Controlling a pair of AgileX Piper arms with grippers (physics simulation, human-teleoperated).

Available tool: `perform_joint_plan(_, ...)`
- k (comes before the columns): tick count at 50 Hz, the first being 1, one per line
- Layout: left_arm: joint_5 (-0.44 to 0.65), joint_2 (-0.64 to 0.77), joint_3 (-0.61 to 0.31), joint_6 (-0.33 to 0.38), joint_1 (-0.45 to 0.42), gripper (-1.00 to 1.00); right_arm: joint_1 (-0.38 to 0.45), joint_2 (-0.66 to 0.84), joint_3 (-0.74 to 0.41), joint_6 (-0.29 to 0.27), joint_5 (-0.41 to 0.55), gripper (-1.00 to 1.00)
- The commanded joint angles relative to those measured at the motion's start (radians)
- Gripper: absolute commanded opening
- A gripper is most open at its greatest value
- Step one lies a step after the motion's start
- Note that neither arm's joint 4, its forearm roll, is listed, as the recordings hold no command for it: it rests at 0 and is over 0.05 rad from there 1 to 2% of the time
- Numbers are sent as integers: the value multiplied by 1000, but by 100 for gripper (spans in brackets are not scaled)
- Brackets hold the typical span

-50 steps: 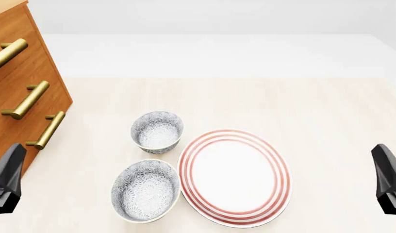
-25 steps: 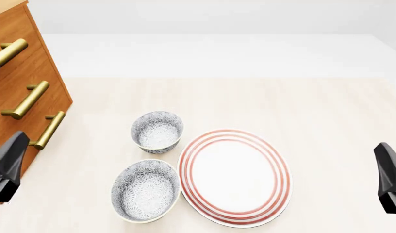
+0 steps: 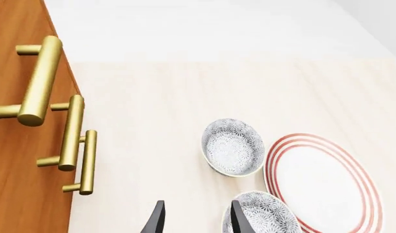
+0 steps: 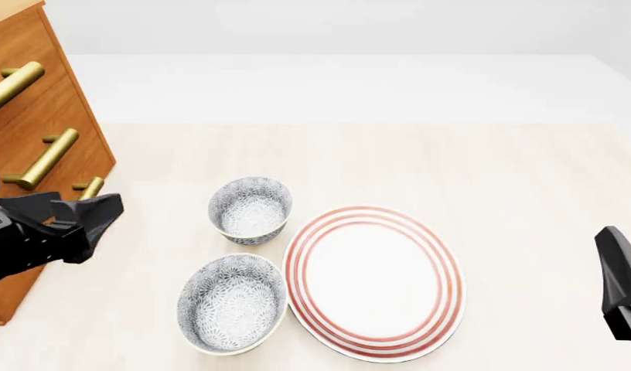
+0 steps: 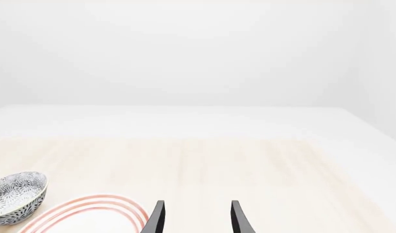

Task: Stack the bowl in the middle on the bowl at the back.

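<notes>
The bowl at the back (image 4: 250, 210) is grey-and-white, floral and deep, and stands left of the plate's far edge. The bowl in the middle (image 4: 233, 303), same pattern but wider, sits just in front of it. My left gripper (image 4: 103, 213) hovers open and empty to the left of both bowls, beside the drawer unit. In the left wrist view its fingers (image 3: 157, 221) frame bare table, with the back bowl (image 3: 233, 147) ahead and the middle bowl (image 3: 261, 216) alongside. My right gripper (image 4: 611, 251) is open at the far right. The right wrist view catches the back bowl (image 5: 13, 196).
A large white plate with red rings (image 4: 373, 281) lies right of the bowls and shows in the left wrist view (image 3: 324, 182) and the right wrist view (image 5: 88, 208). A wooden drawer unit (image 4: 27, 69) with brass handles (image 4: 47, 158) stands at the left (image 3: 17, 160).
My left gripper has swung up and rightward from the lower left corner toward the bowls. The right gripper has barely moved. The bowls and plate are where they were.
</notes>
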Motion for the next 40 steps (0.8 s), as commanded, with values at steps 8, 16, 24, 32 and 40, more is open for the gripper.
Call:
perform_joint_plan(8, 137, 316, -110, -152, -126, 100, 6, 0, -1, 1, 0, 100)
perform_joint_plan(16, 161, 331, -92, -189, -150, 100, 6, 0, -1, 0, -1, 100)
perform_joint_plan(24, 128, 358, -48, -245, -162, 100, 10, 0, -1, -2, -2, 100)
perform_joint_plan(32, 90, 365, 5, -329, -241, 100, 9, 0, -1, -3, -1, 100)
perform_joint_plan(40, 53, 381, 52, -367, -287, 100, 9, 1, 0, -4, 0, 100)
